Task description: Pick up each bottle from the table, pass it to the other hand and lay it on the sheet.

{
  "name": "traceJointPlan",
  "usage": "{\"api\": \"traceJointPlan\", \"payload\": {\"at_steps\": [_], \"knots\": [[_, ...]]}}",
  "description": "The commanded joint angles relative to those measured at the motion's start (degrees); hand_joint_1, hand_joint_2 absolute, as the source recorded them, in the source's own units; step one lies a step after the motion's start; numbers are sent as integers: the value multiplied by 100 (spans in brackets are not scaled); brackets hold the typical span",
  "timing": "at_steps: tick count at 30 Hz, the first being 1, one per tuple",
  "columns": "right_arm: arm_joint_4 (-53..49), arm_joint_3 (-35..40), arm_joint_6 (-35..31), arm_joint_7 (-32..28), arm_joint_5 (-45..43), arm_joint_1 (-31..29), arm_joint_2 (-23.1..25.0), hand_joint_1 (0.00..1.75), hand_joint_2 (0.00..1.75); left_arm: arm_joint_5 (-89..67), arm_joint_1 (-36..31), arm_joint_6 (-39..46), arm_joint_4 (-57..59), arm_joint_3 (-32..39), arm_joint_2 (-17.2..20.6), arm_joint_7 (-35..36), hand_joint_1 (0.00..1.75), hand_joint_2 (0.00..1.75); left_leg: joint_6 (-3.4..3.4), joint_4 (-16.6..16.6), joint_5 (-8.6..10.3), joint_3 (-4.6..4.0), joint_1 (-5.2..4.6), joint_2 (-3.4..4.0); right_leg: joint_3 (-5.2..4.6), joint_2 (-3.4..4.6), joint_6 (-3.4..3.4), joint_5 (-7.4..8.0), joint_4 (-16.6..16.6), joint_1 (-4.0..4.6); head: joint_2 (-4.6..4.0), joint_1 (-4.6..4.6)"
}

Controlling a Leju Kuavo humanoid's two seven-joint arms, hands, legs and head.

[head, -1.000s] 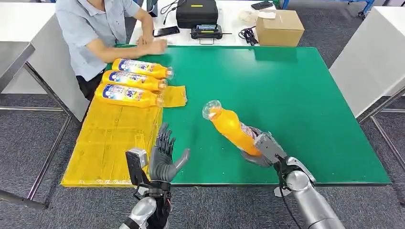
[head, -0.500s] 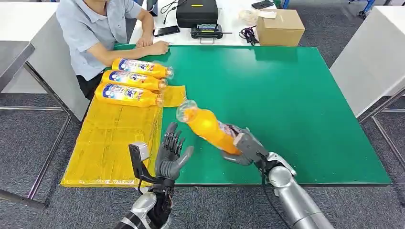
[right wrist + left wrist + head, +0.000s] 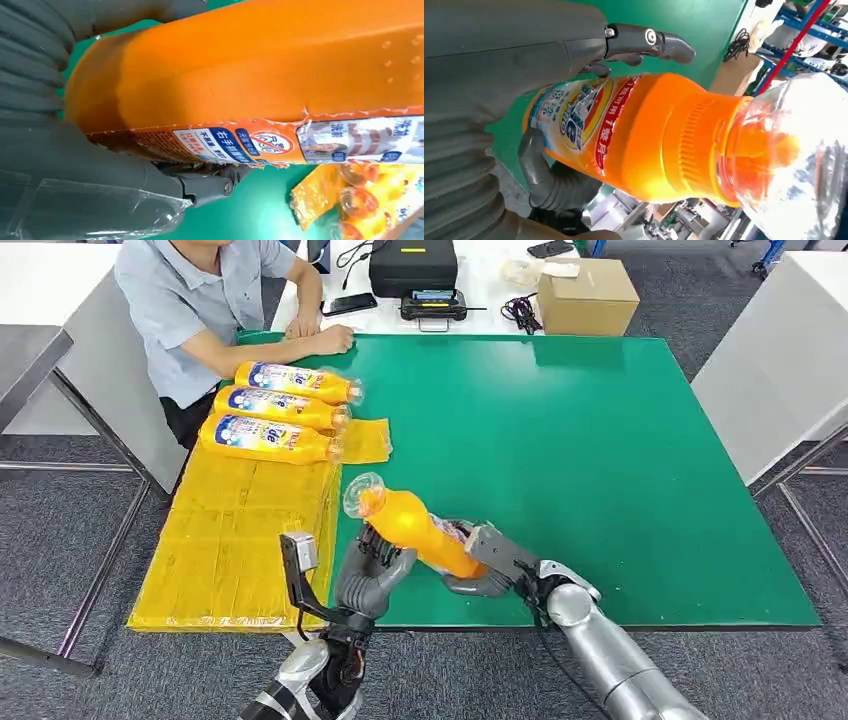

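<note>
Above table's near edge: orange bottle (image 3: 415, 530) tilted, base gripped by right hand (image 3: 487, 562); left hand (image 3: 370, 575) cupped under neck, closure unclear. Risk: right releases early, bottle drops short of yellow sheet (image 3: 235, 530).

A person (image 3: 200, 310) sits at the green table's (image 3: 600, 440) far corner; behind it, a cardboard box (image 3: 587, 297); a black case (image 3: 412, 265); a phone (image 3: 349, 304).

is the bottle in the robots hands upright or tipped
Tipped: the bottle slants, clear cap up toward the sheet, base gripped by the right hand.
</note>
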Motion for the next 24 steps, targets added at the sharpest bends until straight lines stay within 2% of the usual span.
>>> {"api": "traceJointPlan", "payload": {"at_steps": [1, 13, 19, 24], "knots": [[538, 335, 31, 0, -15, -349, -62, 175, 175, 25, -222, -31, 237, -184, 188, 31, 0, 175, -8, -3, -2, 11, 3, 5, 8, 3, -9, -2, -2, 3, 0, 0], [485, 640, 161, 113, -386, -409, -184, 175, 175, -184, -473, 167, 626, -295, 68, -53, 0, 175, -8, -1, -3, 8, 4, 2, 8, 0, -10, -2, -1, 4, 0, 0], [229, 806, 14, 228, -348, -407, -216, 175, 175, -61, -716, 391, 1286, -92, -83, -147, 0, 175, -18, 5, -12, 26, 10, 9, 25, 4, -22, -10, 4, 11, 0, 0], [329, 888, -104, 217, -295, -389, -198, 173, 175, -238, -664, 555, 1213, -56, -196, -281, 0, 175, -12, 3, -9, 16, 7, 7, 16, 4, -14, -6, 0, 8, 0, 0]]}}
